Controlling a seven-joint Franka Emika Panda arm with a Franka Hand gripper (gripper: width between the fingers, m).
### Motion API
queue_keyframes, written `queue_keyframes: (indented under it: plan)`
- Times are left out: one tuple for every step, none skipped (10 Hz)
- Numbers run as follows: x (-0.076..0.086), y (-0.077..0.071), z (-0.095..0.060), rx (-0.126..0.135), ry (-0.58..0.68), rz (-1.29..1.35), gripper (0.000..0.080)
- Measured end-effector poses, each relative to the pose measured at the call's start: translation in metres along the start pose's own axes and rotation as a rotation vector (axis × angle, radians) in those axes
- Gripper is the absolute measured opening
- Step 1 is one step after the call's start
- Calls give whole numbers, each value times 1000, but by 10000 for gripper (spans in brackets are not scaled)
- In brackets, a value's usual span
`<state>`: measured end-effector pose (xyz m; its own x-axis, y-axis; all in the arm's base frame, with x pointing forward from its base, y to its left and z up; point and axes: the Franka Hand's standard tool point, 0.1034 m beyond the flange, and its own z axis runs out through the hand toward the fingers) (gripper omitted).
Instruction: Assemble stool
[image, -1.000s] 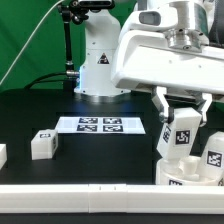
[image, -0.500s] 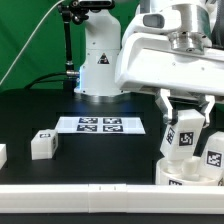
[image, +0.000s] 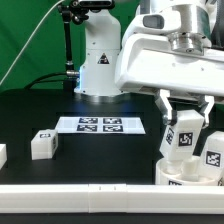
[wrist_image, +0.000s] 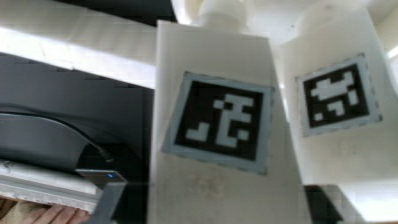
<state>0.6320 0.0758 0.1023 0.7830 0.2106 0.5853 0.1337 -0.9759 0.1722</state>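
My end effector (image: 185, 117) is clamped on a leg (image: 183, 140), one black finger on each flank, so the opening is only as wide as the block. The leg hangs tilted with its long axis off vertical and its tagged face toward the exterior camera. The seat (image: 176, 173) sits on the desk (image: 100, 160) directly below it, at the exterior view's right. The leg's lower end looks to be at or just inside the seat; I cannot tell whether it is seated. A second leg (image: 213, 152) stands just beside it, and the wrist view shows the two close and parallel. I judge the coming move to be a release of the leg.
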Motion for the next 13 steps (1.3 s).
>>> queue_keyframes:
  plan:
    - [-3, 1, 0, -2, -2, 1, 327]
    - [-7, 2, 0, -4, -4, 1, 327]
    - [-9, 1, 1, -4, -8, 0, 327]
    - [-9, 1, 2, -4, -10, 0, 327]
    - [-9, 1, 2, -4, -10, 0, 327]
    - [-9, 1, 2, -4, -10, 0, 327]
    - [-10, 1, 2, -4, -11, 0, 327]
    - [-12, 1, 3, -5, -15, -1, 327]
    - [-14, 2, 5, -7, -19, -1, 327]
    - [-17, 2, 6, -7, -23, -3, 327]
    - [-18, 2, 7, -8, -22, -8, 327]
    - [-18, 2, 8, -9, -21, -17, 327]
    - [-18, 5, 9, -14, -12, -21, 327]
